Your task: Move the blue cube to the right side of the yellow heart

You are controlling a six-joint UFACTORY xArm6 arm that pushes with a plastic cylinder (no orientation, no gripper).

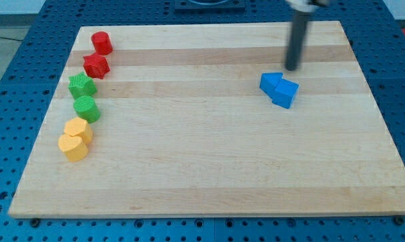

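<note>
The blue cube (285,93) sits right of centre on the bench (202,168), touching a second blue block (271,82) — with the rod's tip (293,69) just beyond them. There is no claw, so none to report. The yellow heart (72,147) lies far left — the approach is under way; next, a long leftward push from the cube's right.

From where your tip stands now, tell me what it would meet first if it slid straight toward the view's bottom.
My tip sits just above the two touching blue blocks, so it would probably hit their upper right edge first; depth is uncertain.
</note>
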